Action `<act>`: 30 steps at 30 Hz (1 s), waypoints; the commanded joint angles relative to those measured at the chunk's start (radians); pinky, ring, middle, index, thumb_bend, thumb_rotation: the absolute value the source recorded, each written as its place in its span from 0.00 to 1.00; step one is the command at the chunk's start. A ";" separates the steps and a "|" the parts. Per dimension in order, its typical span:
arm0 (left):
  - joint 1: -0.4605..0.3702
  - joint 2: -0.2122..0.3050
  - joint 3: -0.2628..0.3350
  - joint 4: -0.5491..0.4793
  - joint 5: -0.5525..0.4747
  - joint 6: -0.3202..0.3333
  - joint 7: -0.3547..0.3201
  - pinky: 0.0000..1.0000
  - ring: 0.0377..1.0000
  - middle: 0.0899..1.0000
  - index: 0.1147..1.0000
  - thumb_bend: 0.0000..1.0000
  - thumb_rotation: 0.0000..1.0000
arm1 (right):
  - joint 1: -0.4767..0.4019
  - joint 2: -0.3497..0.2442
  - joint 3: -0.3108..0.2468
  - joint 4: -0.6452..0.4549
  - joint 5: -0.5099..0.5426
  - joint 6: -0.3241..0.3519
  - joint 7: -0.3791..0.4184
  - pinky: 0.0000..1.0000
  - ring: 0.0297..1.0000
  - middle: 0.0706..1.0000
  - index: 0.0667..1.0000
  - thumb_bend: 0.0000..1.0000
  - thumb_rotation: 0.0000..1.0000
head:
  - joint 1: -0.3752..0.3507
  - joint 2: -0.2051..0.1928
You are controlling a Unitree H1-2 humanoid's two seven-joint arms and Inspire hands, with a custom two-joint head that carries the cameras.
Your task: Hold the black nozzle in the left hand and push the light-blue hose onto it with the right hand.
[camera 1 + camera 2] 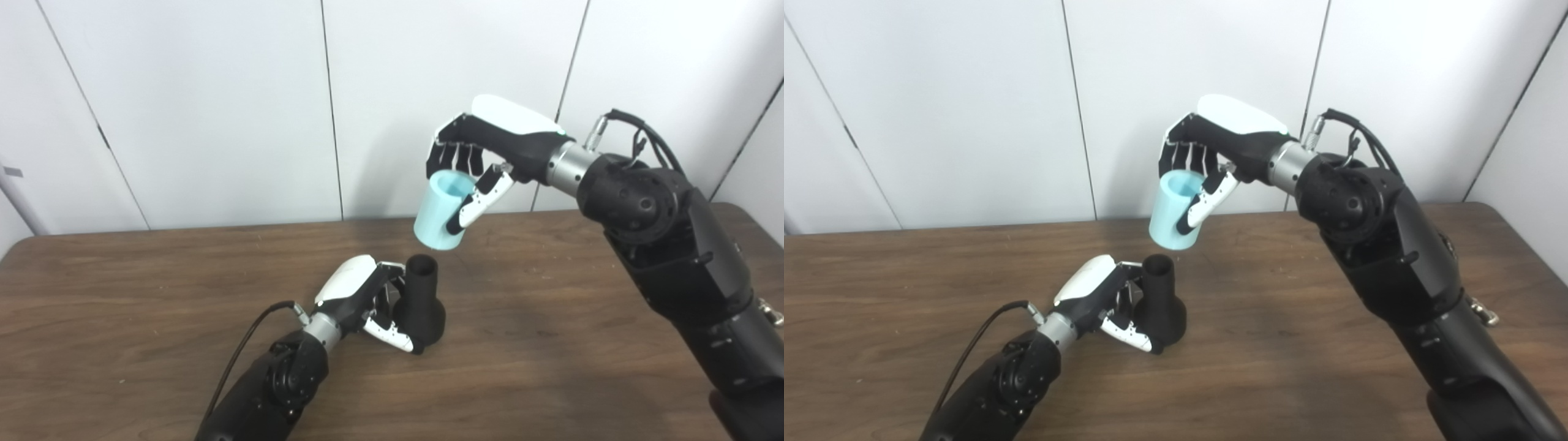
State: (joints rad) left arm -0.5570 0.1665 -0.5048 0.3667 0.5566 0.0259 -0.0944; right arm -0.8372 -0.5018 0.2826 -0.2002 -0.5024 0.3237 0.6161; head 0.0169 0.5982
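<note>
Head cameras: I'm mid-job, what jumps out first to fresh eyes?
The light-blue hose, held up in the right hand above the table, just over the black nozzle. The nozzle stands upright on the wooden table near the middle, clasped by the left hand. The two parts are not yet joined.

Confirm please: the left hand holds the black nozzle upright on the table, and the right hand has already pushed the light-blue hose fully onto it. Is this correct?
Not quite. The light-blue hose is not on the black nozzle yet: the right hand holds it in the air above the nozzle's open top, apart from it, as the left eye view shows. The left hand does hold the nozzle upright on the table.
</note>
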 commanded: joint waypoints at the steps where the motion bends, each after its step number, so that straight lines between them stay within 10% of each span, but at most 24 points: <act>1: 0.059 0.000 -0.056 0.058 0.056 0.077 -0.080 0.33 0.37 0.40 0.42 0.53 0.00 | -0.036 -0.004 -0.010 -0.013 -0.004 -0.026 -0.016 0.37 0.41 0.45 0.46 0.52 0.00 | 0.000 0.001; 9: 0.060 0.000 -0.061 0.055 0.061 0.086 -0.074 0.32 0.36 0.38 0.42 0.52 0.00 | -0.026 -0.003 0.026 -0.005 -0.037 -0.043 -0.011 0.79 0.49 0.42 0.44 0.52 0.00 | 0.002 0.004; 14: 0.061 0.002 -0.063 0.048 0.058 0.093 -0.074 0.31 0.35 0.37 0.42 0.52 0.00 | -0.018 0.008 0.022 0.013 -0.008 -0.067 -0.012 0.40 0.42 0.45 0.45 0.52 0.00 | 0.005 0.008; 30: 0.061 -0.006 -0.075 0.027 0.067 0.124 -0.078 0.36 0.39 0.35 0.43 0.52 0.00 | 0.008 0.057 0.033 0.060 0.003 -0.051 -0.010 0.35 0.39 0.43 0.48 0.52 0.00 | 0.074 0.028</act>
State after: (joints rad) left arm -0.5560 0.1650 -0.5222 0.3425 0.5641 0.0746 -0.0909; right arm -0.8098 -0.4540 0.3161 -0.1368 -0.4978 0.2719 0.6150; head 0.0905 0.6258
